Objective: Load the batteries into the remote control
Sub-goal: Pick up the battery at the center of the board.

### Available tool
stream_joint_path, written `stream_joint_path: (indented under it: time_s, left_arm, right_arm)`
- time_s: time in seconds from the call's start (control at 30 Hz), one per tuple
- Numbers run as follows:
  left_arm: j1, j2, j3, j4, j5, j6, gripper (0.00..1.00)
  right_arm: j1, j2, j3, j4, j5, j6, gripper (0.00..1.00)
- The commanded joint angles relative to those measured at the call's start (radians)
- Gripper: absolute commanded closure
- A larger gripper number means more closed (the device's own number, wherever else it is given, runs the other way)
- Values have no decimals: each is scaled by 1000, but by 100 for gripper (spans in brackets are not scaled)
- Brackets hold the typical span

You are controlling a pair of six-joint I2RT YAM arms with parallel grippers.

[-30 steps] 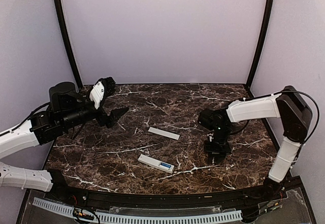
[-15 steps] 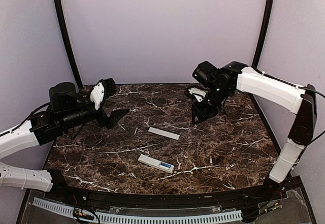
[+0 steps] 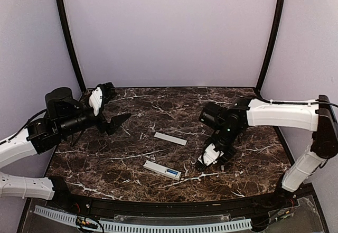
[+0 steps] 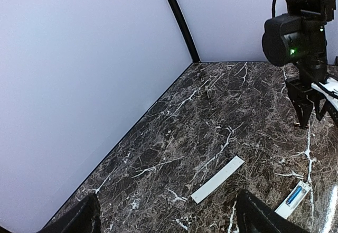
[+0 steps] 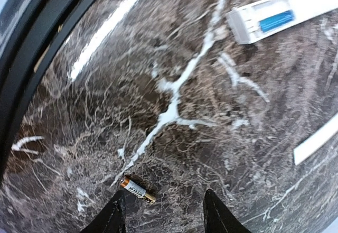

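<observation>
At the left, the left pincer (image 3: 117,105) hangs above the far-left part of the marbled worktop (image 3: 132,148) with its jaws spread wide and nothing between them; its own wrist view shows only the two dark fingertips (image 4: 79,217) at the bottom edge. Right of it, near the middle, the thin white cover strip (image 3: 170,138) lies flat. The remote control (image 3: 162,169) lies nearer, well apart from the strip, back up, with a blue battery (image 3: 171,171) in its recess. The right wrist view shows that recess clearly, the blue battery (image 5: 275,20) filling only part of it. That view also shows a loose battery (image 5: 137,189), dark with a coppery end, lying on the worktop just off the tip of one finger (image 5: 113,214). From above, it shows just beside the right pincer (image 3: 207,164). The right pincer is low over the near-right worktop, just right of the remote control, its jaws moderately parted and gripping nothing.
</observation>
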State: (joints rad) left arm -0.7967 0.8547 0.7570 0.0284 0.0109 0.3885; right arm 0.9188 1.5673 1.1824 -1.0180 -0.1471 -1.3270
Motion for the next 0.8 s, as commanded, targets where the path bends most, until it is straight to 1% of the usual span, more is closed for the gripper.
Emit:
stream_joint_path:
  time_s: [0.0, 0.1, 0.33, 0.47, 0.6, 0.77]
  left_arm:
    - [-7, -3, -13, 2, 27, 4, 12]
    - [-7, -5, -14, 2, 27, 5, 11]
    - [-7, -11, -15, 0, 33, -5, 10]
    - [-7, -11, -16, -3, 33, -7, 9]
    - [-7, -12, -15, -6, 35, -8, 9]
    - [-7, -16, -16, -7, 41, -9, 8]
  right_arm:
    - [7, 23, -81, -30, 155, -316, 52]
    - [-8, 32, -146, 47, 201, -423, 52]
    - [-24, 79, -175, 128, 179, -525, 51]
    - [-30, 116, -166, 138, 178, -529, 53]
    - [-47, 157, -156, 113, 189, -518, 57]
    - [-70, 158, -165, 119, 211, -543, 58]
